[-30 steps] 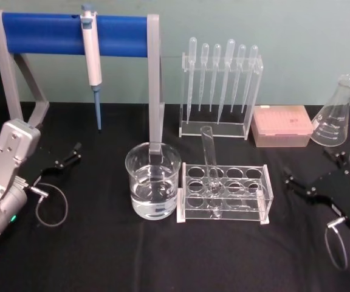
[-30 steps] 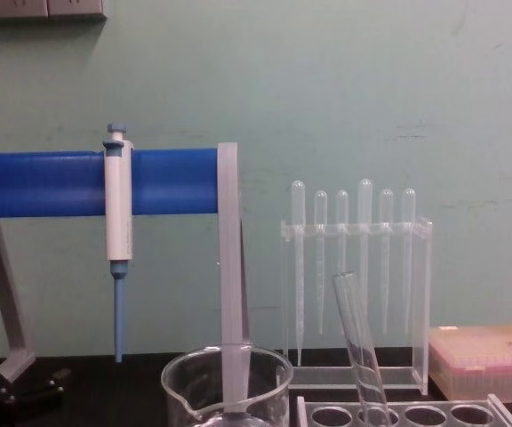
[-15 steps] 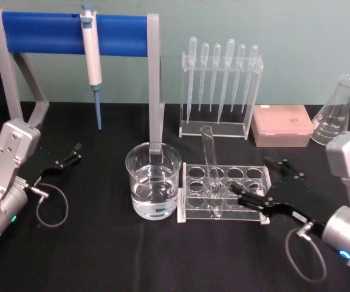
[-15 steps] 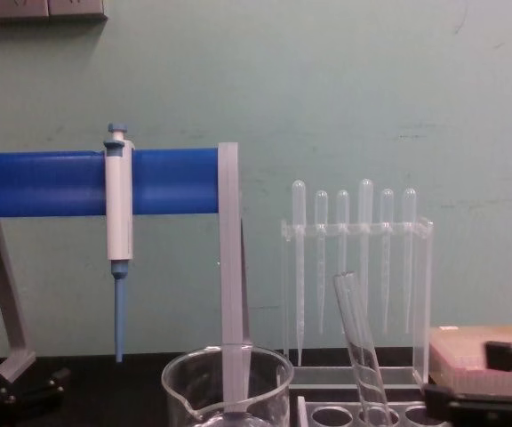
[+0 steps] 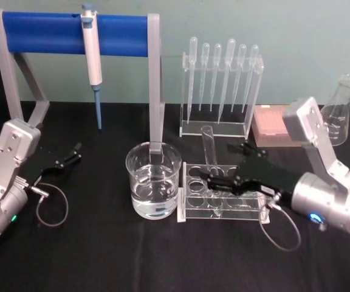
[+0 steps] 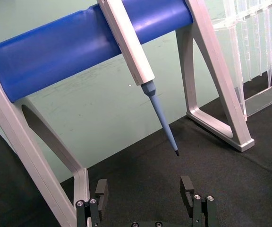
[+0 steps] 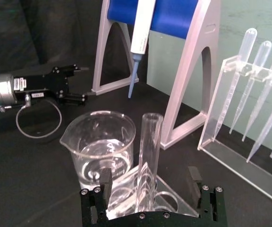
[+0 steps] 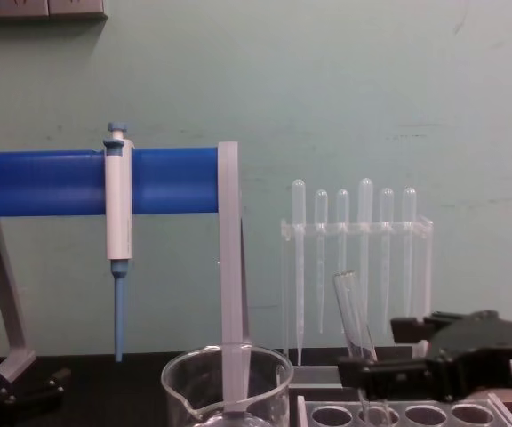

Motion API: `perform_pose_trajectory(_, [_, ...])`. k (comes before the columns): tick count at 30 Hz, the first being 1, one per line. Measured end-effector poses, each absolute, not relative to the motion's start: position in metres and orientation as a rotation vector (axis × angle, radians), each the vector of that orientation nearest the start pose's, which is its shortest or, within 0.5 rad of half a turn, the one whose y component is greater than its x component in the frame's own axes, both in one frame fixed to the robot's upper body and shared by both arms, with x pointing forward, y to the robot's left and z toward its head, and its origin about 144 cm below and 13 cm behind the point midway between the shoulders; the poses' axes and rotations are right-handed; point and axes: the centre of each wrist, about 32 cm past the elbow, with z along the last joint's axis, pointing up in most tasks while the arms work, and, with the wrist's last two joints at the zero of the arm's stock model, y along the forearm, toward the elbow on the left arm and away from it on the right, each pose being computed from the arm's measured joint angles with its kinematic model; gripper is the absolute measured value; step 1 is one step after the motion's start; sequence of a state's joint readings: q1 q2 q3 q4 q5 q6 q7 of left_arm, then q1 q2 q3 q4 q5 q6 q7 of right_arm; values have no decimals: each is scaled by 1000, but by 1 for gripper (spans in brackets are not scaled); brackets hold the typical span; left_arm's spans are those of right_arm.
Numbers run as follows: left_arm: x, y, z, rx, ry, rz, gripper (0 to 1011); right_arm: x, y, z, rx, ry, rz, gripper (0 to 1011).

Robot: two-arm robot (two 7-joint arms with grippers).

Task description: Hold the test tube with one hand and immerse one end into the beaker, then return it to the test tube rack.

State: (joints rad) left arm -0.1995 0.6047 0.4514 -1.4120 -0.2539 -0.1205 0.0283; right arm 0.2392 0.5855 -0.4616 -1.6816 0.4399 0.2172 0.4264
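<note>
The right gripper (image 5: pixel 212 181) reached in low from the robot's right, its two black fingers spread wide and holding nothing. The test tube (image 5: pixel 209 149) stood between those fingers (not touched, as far as the right wrist view showed). It was nearly upright in the clear rack (image 5: pixel 264 201), open rim up, leaning a little to the left. The beaker (image 5: pixel 153 181) sat just left of the rack. The left gripper (image 5: pixel 66 156), also open, lay well apart at the far left, so the right arm was much nearer.
</note>
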Motion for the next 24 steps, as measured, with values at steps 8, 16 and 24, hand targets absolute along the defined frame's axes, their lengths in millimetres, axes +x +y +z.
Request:
perform_pose_trajectory(8, [489, 310, 1140, 304, -285, 1248, 1000, 504, -245, 1221, -241, -18, -698, 1000])
perform_pose_trajectory(16, [489, 310, 1140, 304, -285, 1248, 1000, 508, -241, 1223, -242, -8, -696, 843])
perform_pose_trajectory(24, [489, 310, 1140, 305, -285, 1248, 1000, 509, -239, 1224, -240, -4, -697, 624])
